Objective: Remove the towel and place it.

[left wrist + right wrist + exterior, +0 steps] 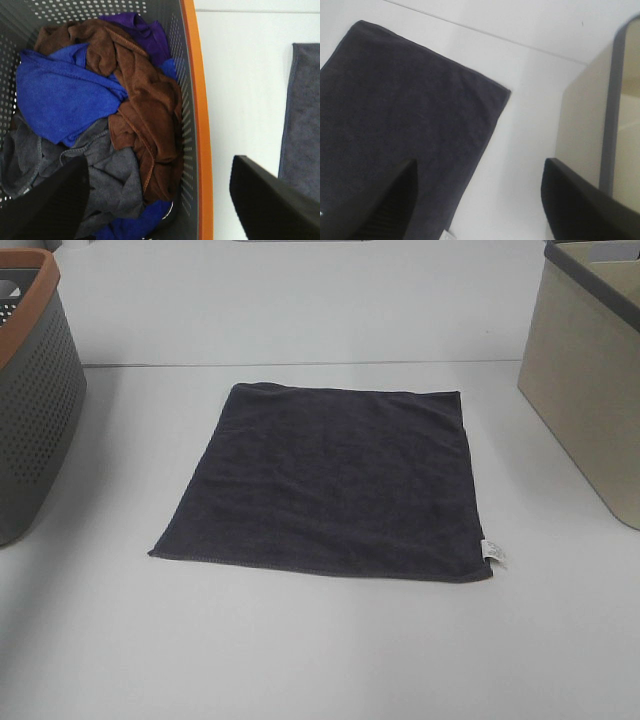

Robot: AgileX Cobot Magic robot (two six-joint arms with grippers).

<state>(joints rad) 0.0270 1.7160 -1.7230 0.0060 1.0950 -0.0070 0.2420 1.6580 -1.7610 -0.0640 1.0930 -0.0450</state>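
Left gripper [157, 200] spread above basket [197, 100], right gripper [477, 200] spread beside towel [395, 125]

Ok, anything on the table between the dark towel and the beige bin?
Nothing: bare white table separates the towel from the beige bin, clearest in the right wrist view.

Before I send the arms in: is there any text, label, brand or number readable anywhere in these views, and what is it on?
No readable text in any view.
White tag at the near right corner of the dark towel: if anything is printed on it, it is too small and blurred to read.
Grey perforated basket with the orange rim, and the cloths inside it: no label visible.
Beige bin: no markings visible.
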